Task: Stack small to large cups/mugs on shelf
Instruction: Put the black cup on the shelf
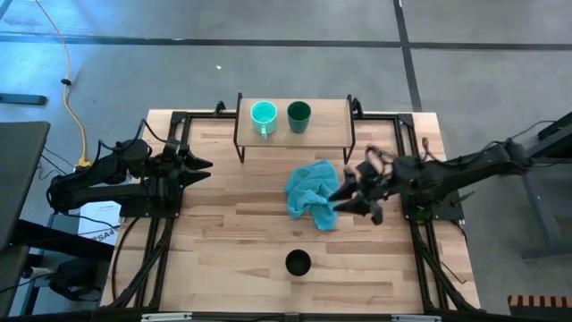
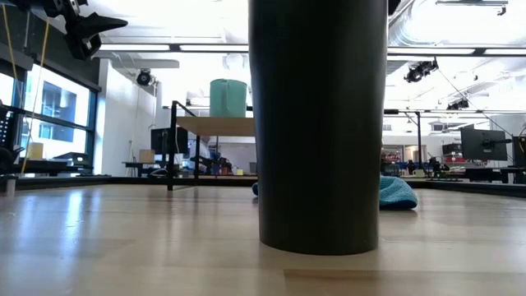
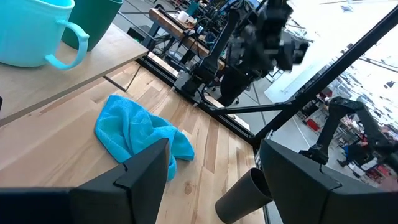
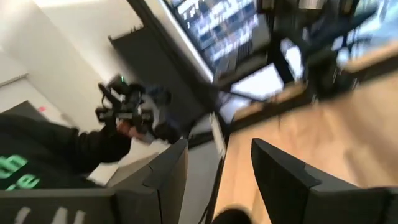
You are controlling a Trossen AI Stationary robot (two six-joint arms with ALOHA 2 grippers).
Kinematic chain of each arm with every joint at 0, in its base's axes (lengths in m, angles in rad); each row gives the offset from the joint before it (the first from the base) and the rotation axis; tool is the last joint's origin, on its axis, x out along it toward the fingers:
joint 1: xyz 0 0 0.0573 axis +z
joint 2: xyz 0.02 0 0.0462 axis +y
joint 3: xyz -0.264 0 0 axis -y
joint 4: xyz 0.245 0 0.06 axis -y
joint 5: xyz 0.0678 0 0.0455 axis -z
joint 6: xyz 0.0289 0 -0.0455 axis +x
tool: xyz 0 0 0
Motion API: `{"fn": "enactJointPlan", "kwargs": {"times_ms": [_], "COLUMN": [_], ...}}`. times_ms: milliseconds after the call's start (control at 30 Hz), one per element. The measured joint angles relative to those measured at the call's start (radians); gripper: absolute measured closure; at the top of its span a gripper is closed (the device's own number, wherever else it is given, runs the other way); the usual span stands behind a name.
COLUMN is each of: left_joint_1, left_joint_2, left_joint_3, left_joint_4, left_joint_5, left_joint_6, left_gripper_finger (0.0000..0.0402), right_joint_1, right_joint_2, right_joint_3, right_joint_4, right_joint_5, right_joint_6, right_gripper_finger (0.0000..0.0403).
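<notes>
The light turquoise mug (image 1: pixel 264 116) and the dark green cup (image 1: pixel 298 115) stand side by side on the light-wood shelf (image 1: pixel 331 112) at the table's far side; both also show in the left wrist view (image 3: pixel 31 31) (image 3: pixel 93 22). The taller black cup (image 1: pixel 298 263) stands upright on the table near its front edge and fills the middle of the low view (image 2: pixel 318 123). My left gripper (image 1: pixel 204 165) is open and empty at the table's left, raised. My right gripper (image 1: pixel 340 199) is open and empty, beside the right edge of the teal cloth (image 1: pixel 313 195).
The crumpled teal cloth (image 3: pixel 140 134) lies on the table's middle, between the shelf and the black cup. Black frame rails (image 1: pixel 170 215) run along the table's left and right sides. A person in dark clothes (image 4: pixel 56 155) shows in the room beyond the table.
</notes>
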Motion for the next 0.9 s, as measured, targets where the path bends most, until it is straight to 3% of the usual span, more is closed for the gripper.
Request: {"fn": "enactJointPlan", "kwargs": {"times_ms": [400, 667, 900], "left_joint_1": [0.000, 0.000, 0.000], "left_joint_2": [0.000, 0.000, 0.000], "left_joint_3": [0.000, 0.000, 0.000], "left_joint_4": [0.000, 0.000, 0.000], "left_joint_5": [0.000, 0.009, 0.011], "left_joint_6": [-0.001, -0.001, 0.000], "left_gripper_finger": [0.0163, 0.0163, 0.0163], "right_joint_1": [0.082, 0.130, 0.159], "right_joint_2": [0.171, 0.257, 0.377], "right_joint_3": [0.031, 0.163, 0.330], "right_joint_4": [0.083, -0.110, -0.404], "right_joint_5": [-0.037, -0.052, -0.010], "right_joint_6": [0.098, 0.091, 0.123], "right_gripper_finger": [0.0233, 0.0233, 0.0233]}}
